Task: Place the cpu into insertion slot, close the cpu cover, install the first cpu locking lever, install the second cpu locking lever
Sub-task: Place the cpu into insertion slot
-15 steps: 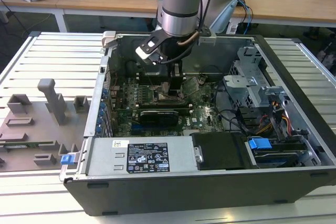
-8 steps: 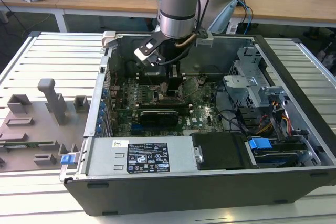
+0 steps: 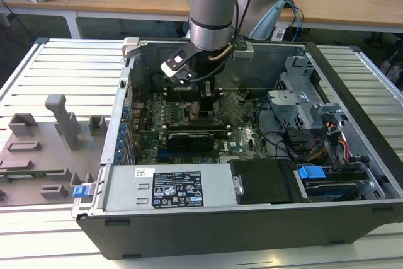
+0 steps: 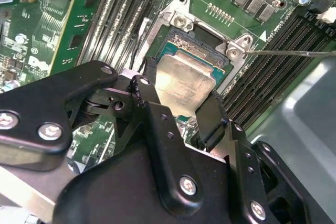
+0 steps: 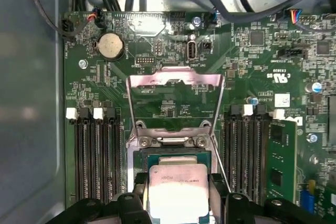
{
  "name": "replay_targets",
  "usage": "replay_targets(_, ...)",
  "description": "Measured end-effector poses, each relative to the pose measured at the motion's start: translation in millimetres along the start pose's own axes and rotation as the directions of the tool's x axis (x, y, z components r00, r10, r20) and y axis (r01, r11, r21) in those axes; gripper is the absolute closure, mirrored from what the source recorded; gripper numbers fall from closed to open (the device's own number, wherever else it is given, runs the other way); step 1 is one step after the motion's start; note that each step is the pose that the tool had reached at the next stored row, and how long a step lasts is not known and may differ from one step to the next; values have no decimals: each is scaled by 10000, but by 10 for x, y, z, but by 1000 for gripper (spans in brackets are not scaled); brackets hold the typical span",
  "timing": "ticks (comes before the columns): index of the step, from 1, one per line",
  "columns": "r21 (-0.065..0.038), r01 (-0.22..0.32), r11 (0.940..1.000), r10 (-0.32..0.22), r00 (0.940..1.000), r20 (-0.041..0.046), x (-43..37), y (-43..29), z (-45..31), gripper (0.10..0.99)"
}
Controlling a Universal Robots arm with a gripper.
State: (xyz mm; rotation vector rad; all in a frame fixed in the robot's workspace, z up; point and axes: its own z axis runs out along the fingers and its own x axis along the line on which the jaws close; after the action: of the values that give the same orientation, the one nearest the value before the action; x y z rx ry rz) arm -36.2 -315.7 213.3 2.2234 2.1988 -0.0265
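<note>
Cpu (image 5: 178, 188) was clamped between the two black fingers (image 5: 140, 195) of the gripper (image 5: 178, 203), one finger on each of two opposite edges; the gripper's body cut off its near edge in both wrist views. It was a small flat square with a pale silvery-beige metal top; the faint print on it was too small to make out. It lay over the insertion slot (image 5: 173, 157) and covered most of it; whether it was seated or hung just above could not be told.

The cpu cover (image 5: 176, 100) stood swung open on the side of the slot away from the gripper; green board showed through its square window. In the second wrist view a thin metal lever (image 4: 294, 53) ran out from a corner of the slot, free of the cover.

In the exterior view the arm (image 3: 214, 4) reached down into the open computer case (image 3: 189, 231), at about ten o'clock from the case's middle; its wrist stood in front of that part of the motherboard (image 3: 242, 137). A grey fixture plate (image 3: 38, 155) lay on the desk (image 3: 63, 61) at nine o'clock of the case; the labelled power supply (image 3: 170, 190) sat at six o'clock of the motherboard.
</note>
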Motion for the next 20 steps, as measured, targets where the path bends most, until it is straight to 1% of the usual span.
replay_targets(1,0,1,10000,-1,10000,-7,0,-2,10,541)
replay_targets(4,0,-6,10000,6,10000,-38,-1,-5,76,541)
replay_targets(6,0,-5,10000,5,10000,-58,0,-5,101,541)
replay_targets(11,2,-3,10000,3,10000,-88,0,-15,127,541)
replay_targets(20,0,-5,10000,5,10000,-95,1,-15,143,533)
